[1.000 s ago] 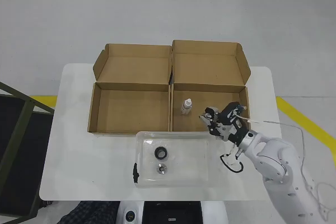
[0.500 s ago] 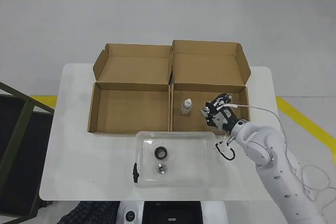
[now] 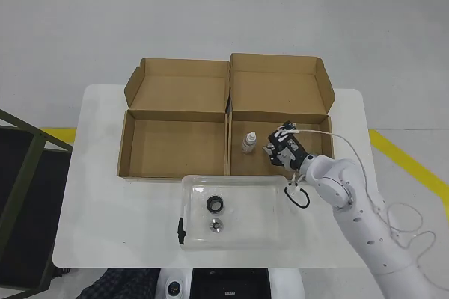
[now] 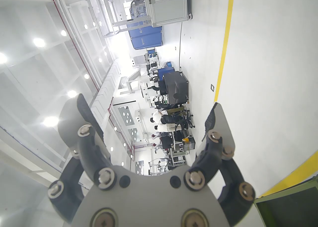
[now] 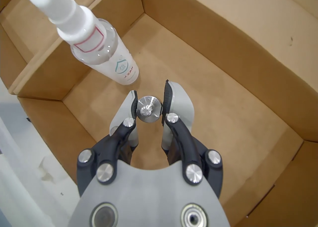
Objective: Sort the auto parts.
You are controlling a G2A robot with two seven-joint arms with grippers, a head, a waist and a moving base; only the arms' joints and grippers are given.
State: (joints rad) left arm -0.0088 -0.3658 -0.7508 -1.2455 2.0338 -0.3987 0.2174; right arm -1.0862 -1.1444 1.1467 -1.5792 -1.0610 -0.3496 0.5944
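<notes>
Presently: right gripper point(image 5: 150, 100) clamped on a round metal part point(image 5: 148, 111), above the right-hand box point(image 5: 223, 27).

The part sits squarely between the pads, flat face towards the wrist and its short axis in line with the fingers. Bare cardboard floor lies directly beyond it, so release appears to need only an opening of the fingers. An upright spray bottle point(image 5: 99, 47) stands just beside the gripper, on the side of the wall shared with the left-hand box point(image 3: 172, 146); it is judged the only item at risk of a knock. The left gripper point(image 4: 147, 104) has its fingers wide apart with nothing between them and faces away from the table point(image 3: 105, 209), so the right arm is the nearer. The clear tray point(image 3: 266, 224) holds a black ring point(image 3: 215, 202) and a second metal piece point(image 3: 216, 226), not yet sorted.
</notes>
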